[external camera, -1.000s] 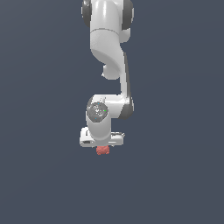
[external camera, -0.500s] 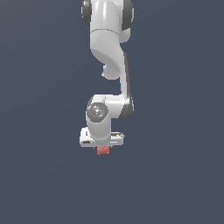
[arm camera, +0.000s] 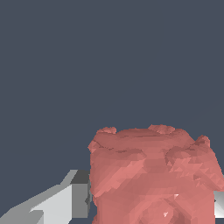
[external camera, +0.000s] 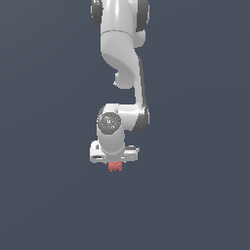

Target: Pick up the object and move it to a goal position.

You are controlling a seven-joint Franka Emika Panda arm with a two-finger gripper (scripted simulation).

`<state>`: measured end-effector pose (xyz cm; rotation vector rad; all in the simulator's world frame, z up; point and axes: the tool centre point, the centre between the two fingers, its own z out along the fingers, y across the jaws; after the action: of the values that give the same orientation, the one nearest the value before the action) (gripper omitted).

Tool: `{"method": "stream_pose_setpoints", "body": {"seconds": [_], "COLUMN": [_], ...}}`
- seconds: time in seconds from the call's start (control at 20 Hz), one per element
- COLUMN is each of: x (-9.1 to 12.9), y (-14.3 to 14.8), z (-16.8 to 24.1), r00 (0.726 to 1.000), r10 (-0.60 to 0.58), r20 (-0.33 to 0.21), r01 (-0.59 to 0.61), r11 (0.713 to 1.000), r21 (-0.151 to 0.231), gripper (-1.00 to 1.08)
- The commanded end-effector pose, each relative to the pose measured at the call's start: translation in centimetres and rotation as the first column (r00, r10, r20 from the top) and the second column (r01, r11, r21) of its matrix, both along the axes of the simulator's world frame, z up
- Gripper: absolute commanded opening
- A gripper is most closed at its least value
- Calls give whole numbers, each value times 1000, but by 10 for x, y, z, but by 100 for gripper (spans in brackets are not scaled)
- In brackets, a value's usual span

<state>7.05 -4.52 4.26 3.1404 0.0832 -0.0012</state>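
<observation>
The object (external camera: pixel 115 166) is a small salmon-red bumpy lump. In the exterior view it pokes out just below the white gripper (external camera: pixel 115 163), much narrower than the hand above it. In the wrist view the object (arm camera: pixel 153 175) fills the near part of the picture, pressed between a grey fingertip (arm camera: pixel 78 194) on one side and a sliver of the other fingertip (arm camera: pixel 218 204) at the picture's edge. The gripper is shut on the object. No goal marker shows in either view.
The white arm (external camera: pixel 122 63) reaches down from the top of the exterior view. Around it there is only a plain dark grey-blue background, with no table edge or other objects in sight.
</observation>
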Motion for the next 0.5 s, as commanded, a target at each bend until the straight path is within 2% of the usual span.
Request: {"method": "stream_pose_setpoints", "body": {"seconds": [0.0,0.45], "x": [-4,-35], "y": [1,11], "z": [3,20], "r00": [1000,1000], "r10": [0,0], "r20": [1,1], "r01": [0,0], "r11": [1000,1000], "r21": [0,0], "gripper": [-100,-100]}}
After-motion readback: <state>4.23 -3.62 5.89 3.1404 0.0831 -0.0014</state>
